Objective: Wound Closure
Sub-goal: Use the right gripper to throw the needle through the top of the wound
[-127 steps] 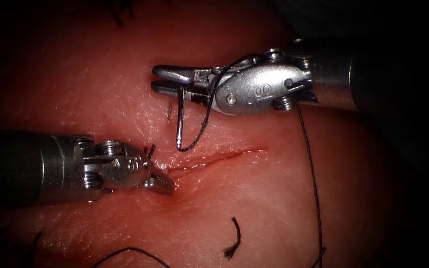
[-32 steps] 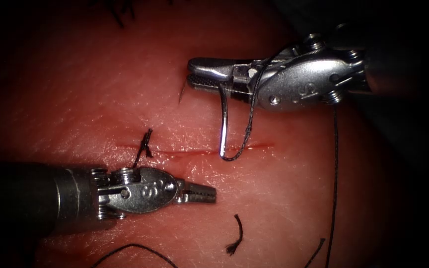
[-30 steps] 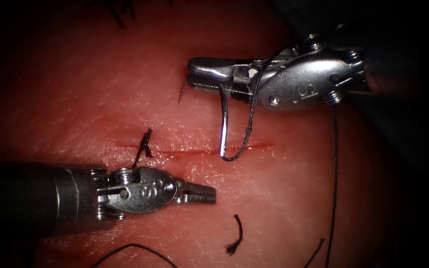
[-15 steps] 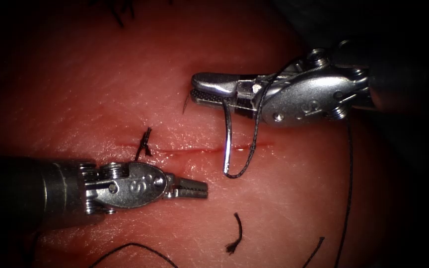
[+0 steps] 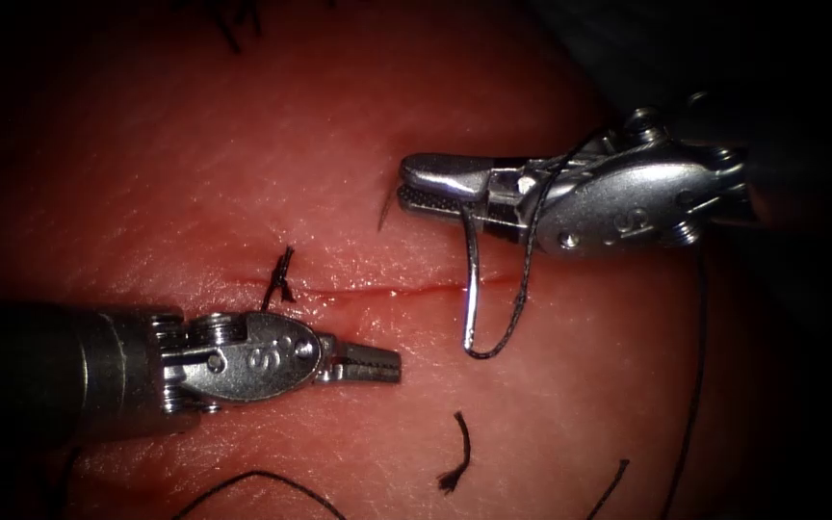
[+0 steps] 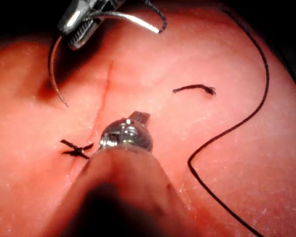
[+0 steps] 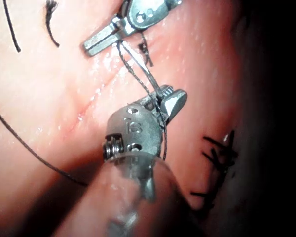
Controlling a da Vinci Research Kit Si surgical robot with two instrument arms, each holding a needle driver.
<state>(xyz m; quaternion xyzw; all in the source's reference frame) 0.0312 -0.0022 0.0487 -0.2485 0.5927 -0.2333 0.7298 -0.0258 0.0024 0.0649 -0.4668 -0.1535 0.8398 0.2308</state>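
Glistening tissue with a cut fills the bench. Right tool clamps the needle mid-curve, clear of tissue, hanging across the cut; thread trails. Left tool, jaws together and empty, lies nearest, just left.

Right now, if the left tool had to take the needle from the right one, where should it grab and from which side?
Probably the bare shaft below the right tool, above the swaged end where the thread joins. The needle hangs clear of the tissue there; the left tool, jaws shut, holding nothing, could come from the left.
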